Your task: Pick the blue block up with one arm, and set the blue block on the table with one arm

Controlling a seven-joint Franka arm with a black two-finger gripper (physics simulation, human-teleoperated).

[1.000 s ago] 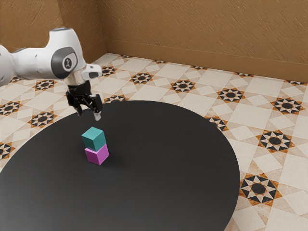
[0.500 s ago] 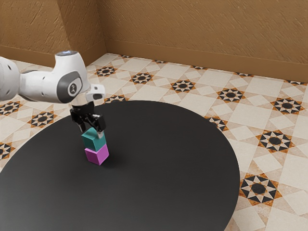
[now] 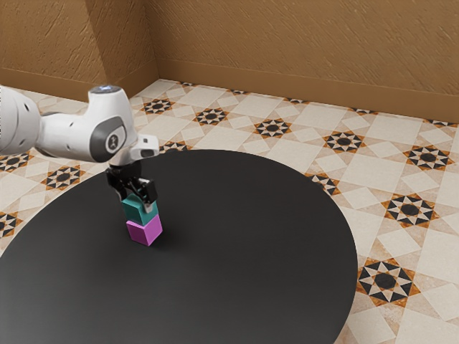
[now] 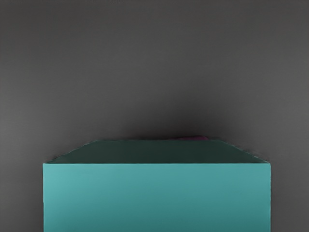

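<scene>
The blue block [image 3: 140,213] is seated on top of the pink block [image 3: 145,231], and by it is kept clear of the table [image 3: 251,251]; its upper part is left exposed for a grasp from above. The two are stacked slightly out of line, the lower one being turned a little against the upper. By the table the whole stack is borne, near the arm's side of it.

Over the blue block the gripper [image 3: 136,202] is held low and pointed down, presumably so that two opposite sides can be taken while the pink block is left untouched. In the wrist view the near edge of the blue block is squared to the hand, by which an even grip should be favoured. How far the gripper is opened, and whether the blue block has been gripped, cannot be told. The arm [image 3: 68,135] is reached in from the exterior view's left, so that the hand is carried straight above the stack.

Compared with a second ago, when the gripper was held well above the stack, it has been brought down to the blue block; since the half-second mark it has been lowered only a little further. Neither block has been visibly shifted, and no lift is seen. A straight rise would be called for once a grip is secured.
</scene>
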